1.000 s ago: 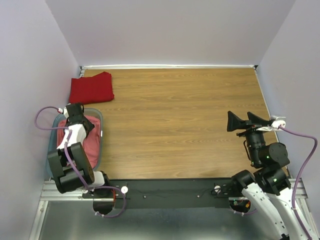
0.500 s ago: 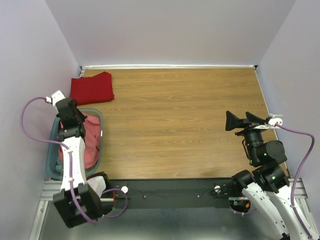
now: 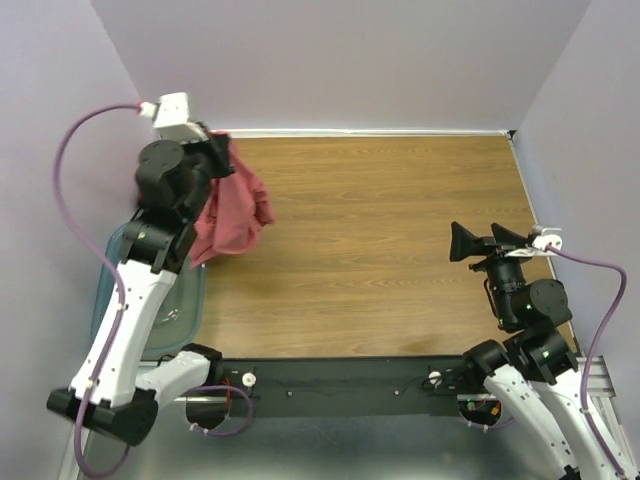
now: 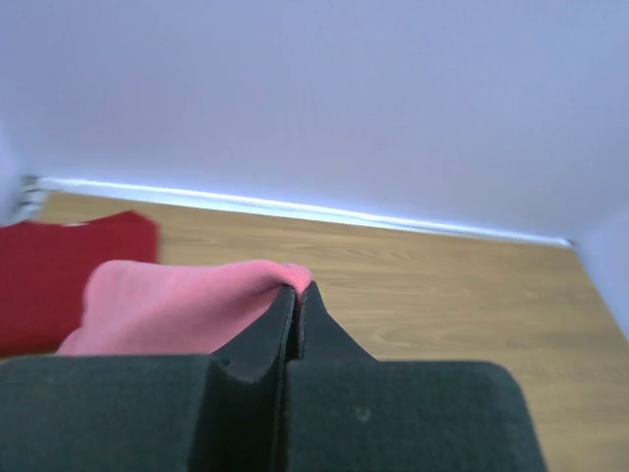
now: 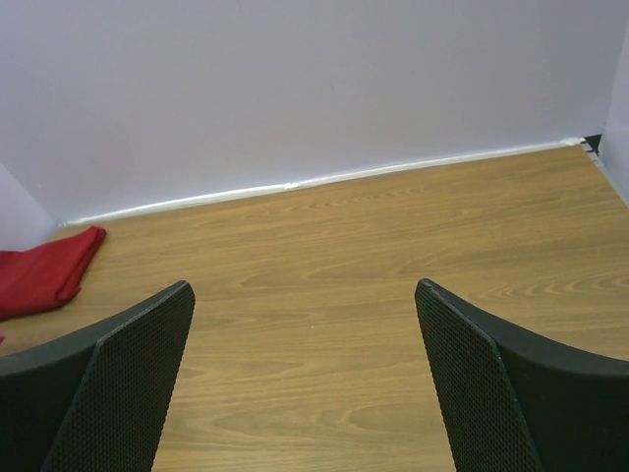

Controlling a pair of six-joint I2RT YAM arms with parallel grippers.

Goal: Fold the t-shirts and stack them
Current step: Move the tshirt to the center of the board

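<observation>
The left gripper (image 3: 222, 150) is clamped shut on a fold of the salmon-pink soft cloth t-shirt (image 3: 233, 215). In the left wrist view the two black fingers (image 4: 257, 339) press flat together, with a rounded ridge of the pink fabric (image 4: 177, 305) pinched at their tips. From the overhead camera, the shirt hangs bunched and crumpled directly beneath this gripper. It is up in the air over the far left part of the brown wood-grain table (image 3: 380, 220).

Below and behind the gripper, toward the arm's base, stands the clear bluish plastic bin (image 3: 200, 295), apart from the dangling cloth. The darker deep red t-shirt (image 4: 59, 275) lies flat on the table to the left of the closed fingers and beyond them, close to the lavender back wall (image 4: 314, 98). The pink fabric overlaps its near edge in that view.

The right gripper (image 3: 485, 240) holds nothing. Its two black textured fingers (image 5: 128, 364) stand wide apart above bare wood, pointing toward the back wall. From this hand the deep red shirt (image 5: 44, 270) appears far off to the left. The pink shirt is well apart from it, across the table.
</observation>
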